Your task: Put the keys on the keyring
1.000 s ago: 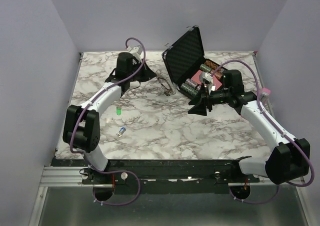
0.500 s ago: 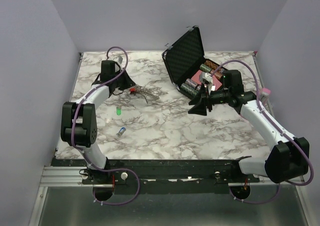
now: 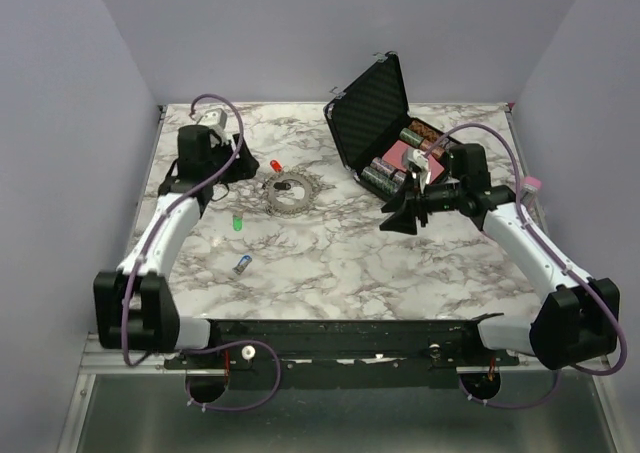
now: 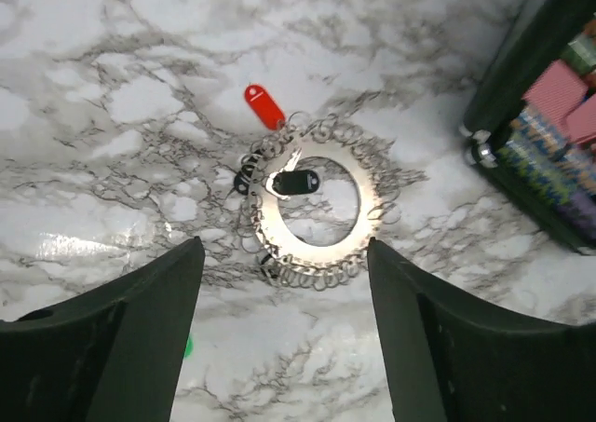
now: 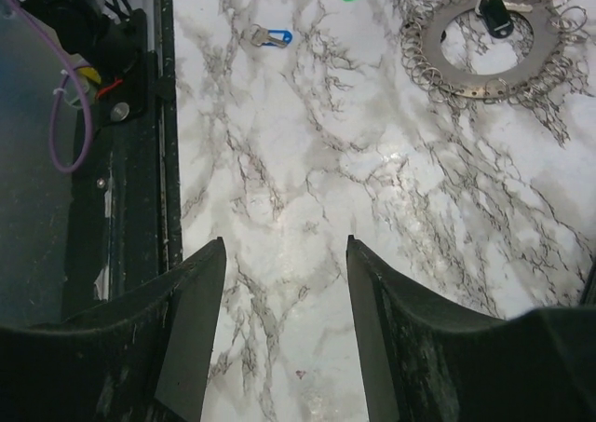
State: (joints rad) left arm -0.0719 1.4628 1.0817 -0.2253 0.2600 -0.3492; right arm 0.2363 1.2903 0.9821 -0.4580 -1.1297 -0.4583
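While the left gripper [image 4: 284, 254] hovers with jaws spread wide and empty, the keyring [image 4: 312, 212] lies flat on the marble table [image 4: 112, 96] just ahead of it, with a black-headed key [image 4: 296, 182] over its hole and a red-headed key [image 4: 264, 105] at its rim. The right gripper [image 5: 285, 254] is also agape, well apart from the keyring and holding nothing.

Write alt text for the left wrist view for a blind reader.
A flat silver keyring fringed with small loops lies on the marble table, framed by the open left gripper. A black-headed key overlaps its inner edge; a red-headed key touches its upper-left rim.
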